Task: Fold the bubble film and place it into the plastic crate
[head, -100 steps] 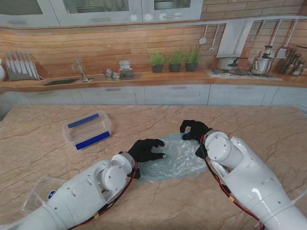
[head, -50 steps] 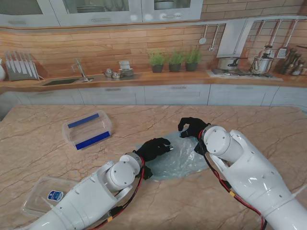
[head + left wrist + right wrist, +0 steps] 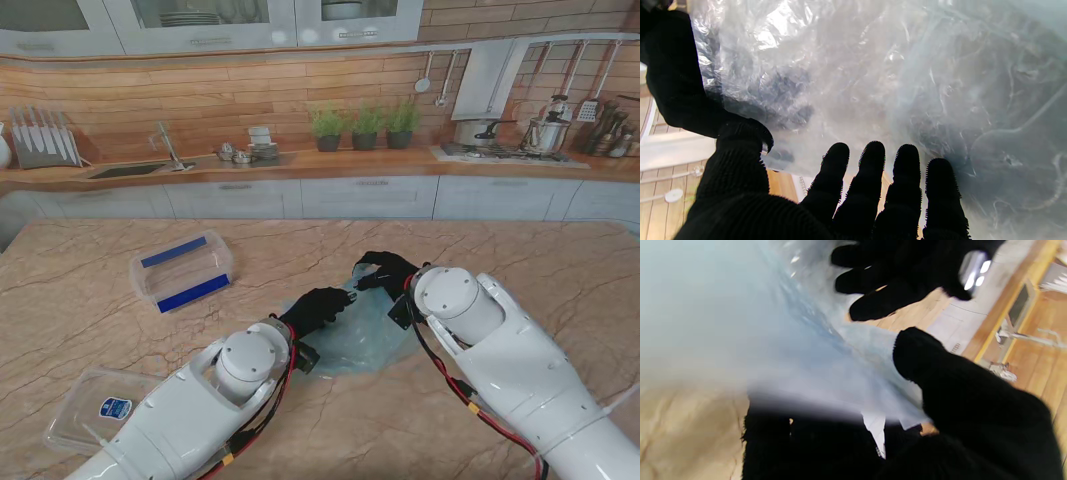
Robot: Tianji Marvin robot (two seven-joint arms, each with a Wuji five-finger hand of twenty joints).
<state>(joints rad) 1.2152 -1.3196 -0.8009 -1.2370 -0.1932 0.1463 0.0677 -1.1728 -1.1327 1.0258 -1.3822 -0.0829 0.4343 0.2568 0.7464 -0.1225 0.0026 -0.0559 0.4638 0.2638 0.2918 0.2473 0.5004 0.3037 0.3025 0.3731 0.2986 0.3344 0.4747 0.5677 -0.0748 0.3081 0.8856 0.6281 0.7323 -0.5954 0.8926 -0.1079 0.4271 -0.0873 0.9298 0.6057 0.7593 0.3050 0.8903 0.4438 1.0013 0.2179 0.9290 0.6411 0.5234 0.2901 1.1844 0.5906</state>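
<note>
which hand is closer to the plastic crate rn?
Left. The left hand is on the bubble film's left part, toward the plastic crate. The right hand grips the film's far edge, farther right.

Kitchen: sink with tap [image 3: 165, 150], knife rack [image 3: 40, 137], stove pots [image 3: 545, 135], hanging utensils, cabinets; possibly printed backdrop.

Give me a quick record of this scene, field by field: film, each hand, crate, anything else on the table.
bubble film: bunched on the table, one edge lifted between the hands
left hand: on the film's left edge, fingers extended
right hand: pinching the film's far edge
plastic crate: clear, blue strips, far left, nothing visible inside
lid: near left, lying apart from crate
fold: not finished
</note>
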